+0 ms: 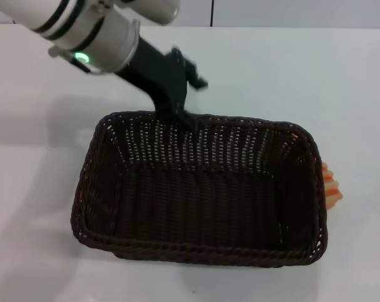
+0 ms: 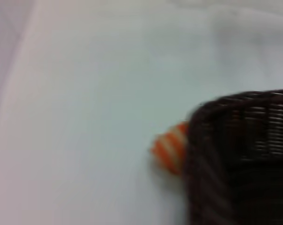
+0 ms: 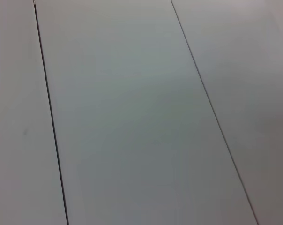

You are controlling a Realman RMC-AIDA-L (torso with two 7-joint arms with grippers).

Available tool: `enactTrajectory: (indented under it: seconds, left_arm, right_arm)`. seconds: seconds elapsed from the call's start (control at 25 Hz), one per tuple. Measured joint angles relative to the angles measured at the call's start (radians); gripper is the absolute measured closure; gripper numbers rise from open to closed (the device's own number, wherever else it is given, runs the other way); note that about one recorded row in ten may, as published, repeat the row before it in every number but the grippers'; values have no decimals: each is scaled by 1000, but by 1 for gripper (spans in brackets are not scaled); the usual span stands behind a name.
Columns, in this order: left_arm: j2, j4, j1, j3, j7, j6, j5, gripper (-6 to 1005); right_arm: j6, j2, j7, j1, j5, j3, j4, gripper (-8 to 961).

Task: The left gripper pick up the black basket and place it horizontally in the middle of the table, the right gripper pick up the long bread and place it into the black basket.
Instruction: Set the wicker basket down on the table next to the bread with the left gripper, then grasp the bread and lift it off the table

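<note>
Closest to me in the head view is the near braided rim of the black basket [image 1: 196, 189], sitting long-side across the table [image 1: 316, 75], roughly central and maybe nudged a touch right. It looks flat on the surface, though I can't tell for sure if the far side is lifted a hair.

Off the basket's right end, the long bread [image 1: 331, 185] is poking out, touching or almost touching the wicker wall. The left wrist view shows the same thing: striped end right against the basket corner.

Further back, the left gripper [image 1: 184, 116] is at the middle of the far rim, fingers opening and coming away from the rim there.

My read is that we're at the set-down part. To do it well I'd finish opening and keep lifting straight up so the fingers don't snag the weave and drag it. I'd avoid sliding it any further right, since the bread is jammed up against that end and would get shoved.

Plenty of bare table to the left and behind for backing out. The right gripper isn't in sight; its wrist camera only shows plain panels.
</note>
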Motion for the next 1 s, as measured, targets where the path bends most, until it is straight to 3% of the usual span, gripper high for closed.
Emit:
enactTrajectory:
  seconds: [0.16, 0.2, 0.24, 0.44, 0.52, 0.68, 0.8, 0.84, 0.88, 1.0]
  left_arm:
    - [-1, -94, 57, 9, 1, 148, 8, 302]
    - [-3, -173, 129, 39, -2, 324, 3, 262]
    - [-3, -173, 129, 39, -2, 324, 3, 261]
    - [-1, -314, 353, 234, -10, 949, -56, 254]
    - [-2, -328, 444, 334, -22, 1319, -82, 252]
    - [2, -292, 540, 431, -181, 1823, -104, 247]
    - [3, -206, 576, 455, -372, 2052, -87, 242]
    - [3, -206, 576, 455, -372, 2052, -87, 240]
    - [4, -111, 592, 467, -525, 2181, -36, 239]
    - [6, 50, 610, 466, -799, 2295, 124, 233]
  right_arm:
    - [-2, 0, -6, -2, 0, -8, 1, 125]
    - [-4, 0, -7, -2, 0, -13, 1, 126]
    - [-7, 0, -7, -2, 0, -19, 1, 126]
    - [-27, 1, -8, -4, 0, -45, 2, 126]
    - [-42, 0, -8, -6, 0, -59, 1, 126]
    - [-74, 0, -9, -5, 0, -106, -9, 126]
    - [-128, 0, -34, 7, 0, -171, -20, 126]
    - [-142, -1, -51, 12, 0, -191, -20, 126]
    - [-156, -1, -74, 18, 0, -207, -18, 125]
    - [-175, -1, -109, 38, 0, -234, -12, 125]
